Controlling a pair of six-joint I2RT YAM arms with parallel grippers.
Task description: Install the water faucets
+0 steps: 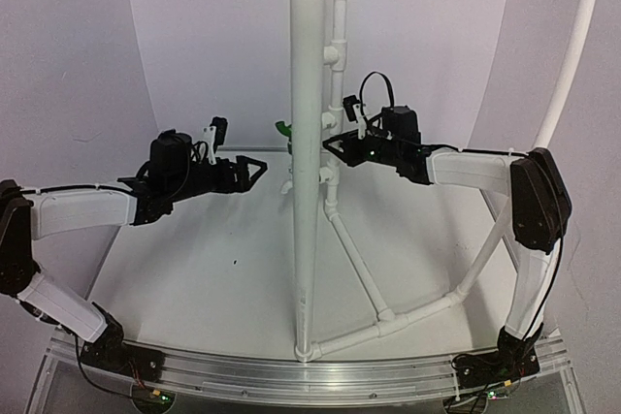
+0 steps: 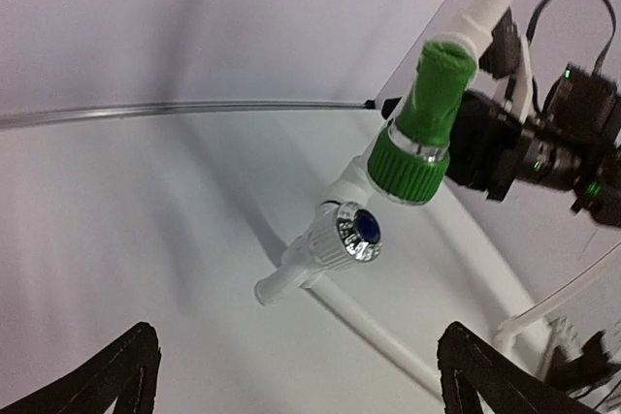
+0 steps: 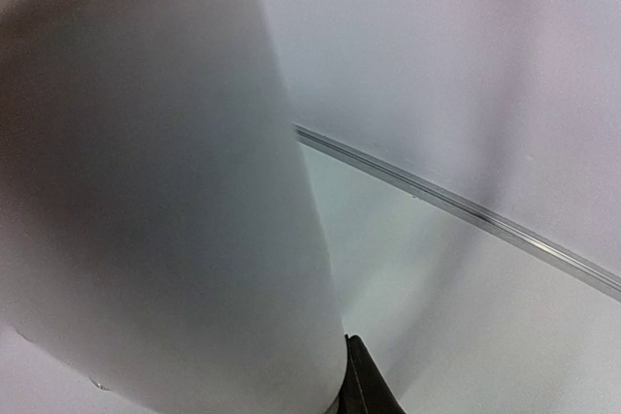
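Note:
The green faucet (image 1: 282,127) and the white faucet (image 1: 288,184) sit one above the other on the thin upright pipe, just left of the thick pipe. In the left wrist view the green faucet (image 2: 422,123) is above the white faucet (image 2: 335,239), which has a chrome cap with a blue dot. My left gripper (image 1: 254,172) is open and empty, a short way left of them, its fingertips (image 2: 136,375) spread wide. My right gripper (image 1: 330,145) reaches in from the right against the pipes. Its wrist view shows one dark fingertip (image 3: 367,385) beside the thick pipe (image 3: 165,191).
A tall thick white pipe (image 1: 307,143) stands mid-table, with a thin pipe with tee outlets (image 1: 336,7) behind it. Diagonal pipes (image 1: 359,259) run to the base. A curved pipe (image 1: 572,46) rises at the right. An aluminium rail (image 1: 291,370) edges the front.

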